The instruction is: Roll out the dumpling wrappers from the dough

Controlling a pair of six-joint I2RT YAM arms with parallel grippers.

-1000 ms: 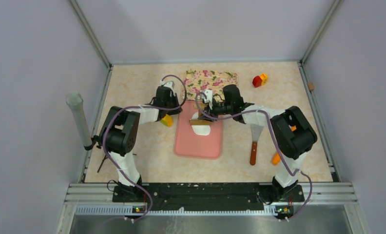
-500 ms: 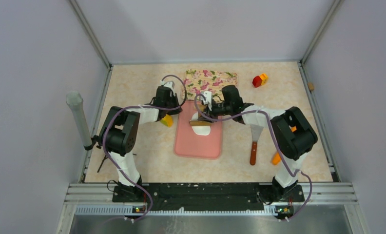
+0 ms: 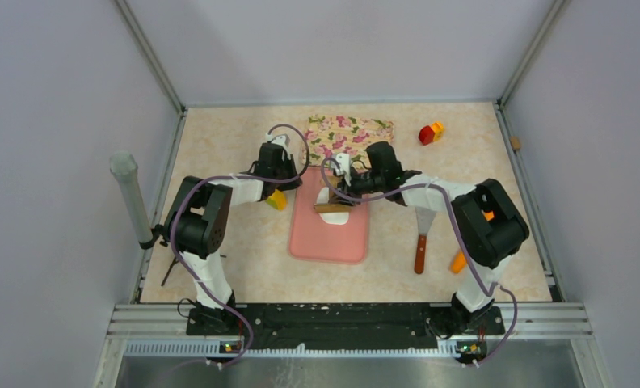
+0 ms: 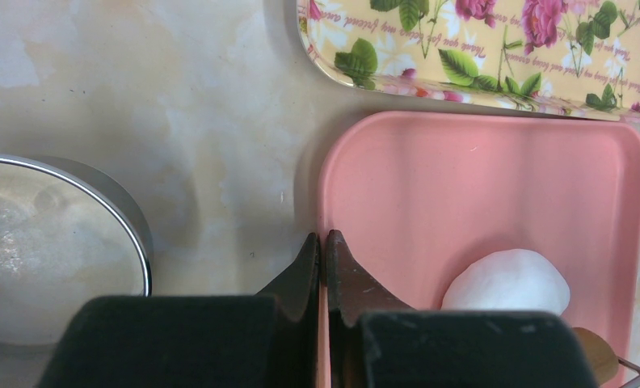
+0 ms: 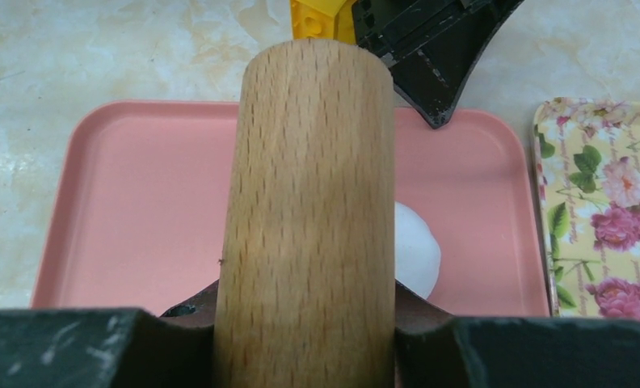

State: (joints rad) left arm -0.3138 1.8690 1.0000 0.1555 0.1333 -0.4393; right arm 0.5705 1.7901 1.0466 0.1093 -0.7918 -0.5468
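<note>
Top external view: against the picture half a second back, we find the right hand (image 3: pixel 343 187) and its rolling pin (image 3: pixel 330 207) shifted slightly toward the near end of the pink mat (image 3: pixel 329 238); the left arm is unchanged. On the worktop (image 3: pixel 236 250) a floral tray (image 3: pixel 349 129) lies beyond the mat, a spatula (image 3: pixel 423 234) to its right, and a silver ring (image 4: pixel 135 234) to its left. The right hand pinches the pin, which hides part of the dough (image 5: pixel 418 246) beneath it. The left hand (image 4: pixel 323 259), fingers pressed together, rests at the mat's left edge. The dough lies near it on the mat, apart.
</note>
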